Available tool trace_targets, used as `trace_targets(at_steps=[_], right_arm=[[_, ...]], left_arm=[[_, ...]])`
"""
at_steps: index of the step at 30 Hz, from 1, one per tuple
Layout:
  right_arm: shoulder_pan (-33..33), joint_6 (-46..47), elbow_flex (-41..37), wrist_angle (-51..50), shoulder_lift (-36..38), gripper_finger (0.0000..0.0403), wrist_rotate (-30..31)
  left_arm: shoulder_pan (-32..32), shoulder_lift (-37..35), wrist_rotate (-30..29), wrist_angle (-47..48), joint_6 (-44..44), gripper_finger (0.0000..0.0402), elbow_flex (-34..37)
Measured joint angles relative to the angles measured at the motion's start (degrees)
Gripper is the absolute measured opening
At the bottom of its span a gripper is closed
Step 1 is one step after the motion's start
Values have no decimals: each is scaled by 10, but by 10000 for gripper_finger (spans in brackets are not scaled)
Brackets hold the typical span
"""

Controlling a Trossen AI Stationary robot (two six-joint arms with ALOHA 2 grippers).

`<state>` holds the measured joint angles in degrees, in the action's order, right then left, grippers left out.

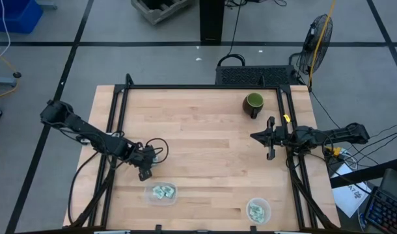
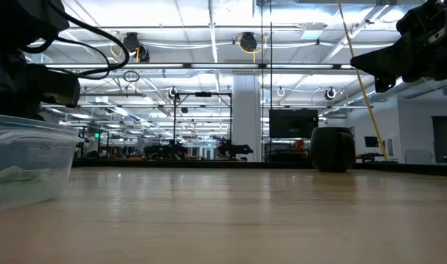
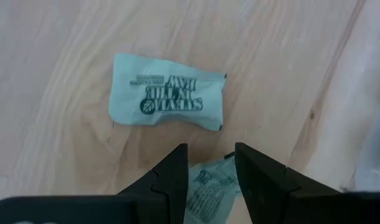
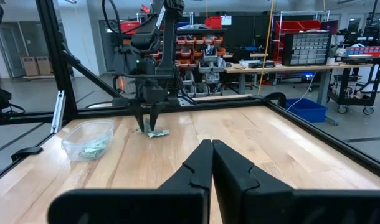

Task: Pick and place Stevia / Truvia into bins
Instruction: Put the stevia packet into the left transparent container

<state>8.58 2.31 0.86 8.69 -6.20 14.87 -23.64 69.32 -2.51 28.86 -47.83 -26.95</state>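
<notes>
Fingers of the left gripper (image 3: 210, 169) stand slightly parted over the wooden table (image 1: 205, 149), a pale green Stevia sachet (image 3: 205, 190) lying between them, though whether they touch it cannot be told. A second Stevia sachet (image 3: 167, 92) lies flat and crinkled on the wood just beyond the fingertips, clear of them, its long axis running across the line of the fingers and its printed face up. In the high view the left gripper (image 1: 145, 170) hangs at the table's front-left, just behind the rounded-rectangular clear bin (image 1: 161, 192), which holds several green-and-white sachets. The round clear bin (image 1: 258, 209) sits at the front-right, well apart from the first, also with sachets inside.

The right gripper (image 4: 211, 163) has its fingers pressed together with nothing between them; it waits over the right side of the table (image 1: 271, 138), near the dark green mug (image 1: 253, 104) standing at the back-right. From the right wrist view, the left gripper (image 4: 150, 127) points straight down at a sachet (image 4: 157, 133) on the wood, beside the rounded-rectangular bin (image 4: 89, 138).
</notes>
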Motion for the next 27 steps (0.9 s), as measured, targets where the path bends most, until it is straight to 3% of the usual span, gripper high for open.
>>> trace_targets(at_steps=[8, 16, 23, 27], right_arm=[[0, 0, 0, 0, 0, 4, 0], [0, 0, 0, 0, 0, 4, 0], [0, 0, 0, 0, 0, 4, 0], [0, 0, 0, 0, 0, 4, 0]], left_arm=[[0, 0, -1, -4, 8, 122, 4], [0, 0, -10, -17, 69, 9, 4], [0, 0, -19, -57, 117, 4, 4], [0, 0, 13, -34, 105, 9, -8]])
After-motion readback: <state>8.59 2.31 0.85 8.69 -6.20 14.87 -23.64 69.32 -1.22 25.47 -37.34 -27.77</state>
